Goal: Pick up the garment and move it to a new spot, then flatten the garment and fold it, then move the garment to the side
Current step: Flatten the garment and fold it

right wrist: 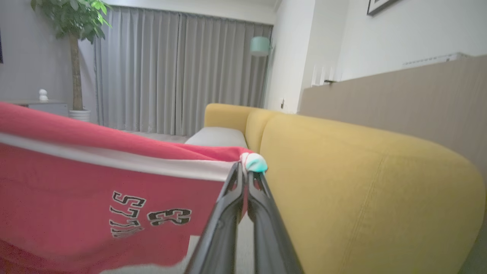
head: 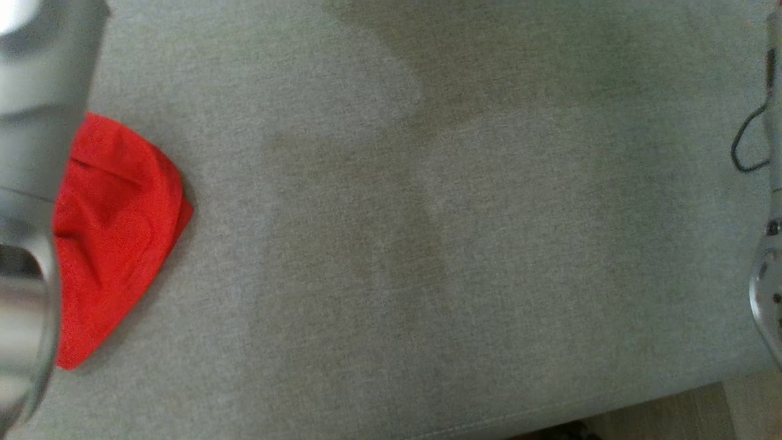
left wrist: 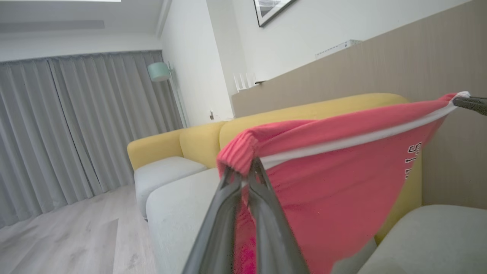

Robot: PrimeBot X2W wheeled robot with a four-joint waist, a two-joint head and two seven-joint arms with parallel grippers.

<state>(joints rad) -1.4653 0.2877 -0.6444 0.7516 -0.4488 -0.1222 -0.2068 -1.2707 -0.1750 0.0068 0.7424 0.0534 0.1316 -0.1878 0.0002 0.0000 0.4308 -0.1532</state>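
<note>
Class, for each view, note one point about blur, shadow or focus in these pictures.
Head view: the pale forearm at the left edge is blurred; soft shadows band the grey fabric cushion. Left wrist view: the dark fingers blur near the lens. Right wrist view: lettering on the red fabric garment looks sharp.

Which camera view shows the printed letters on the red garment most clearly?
The right wrist view: the letters face the camera on the garment. The left wrist view catches a few letters near its right side. The head view shows plain red cloth.
</note>
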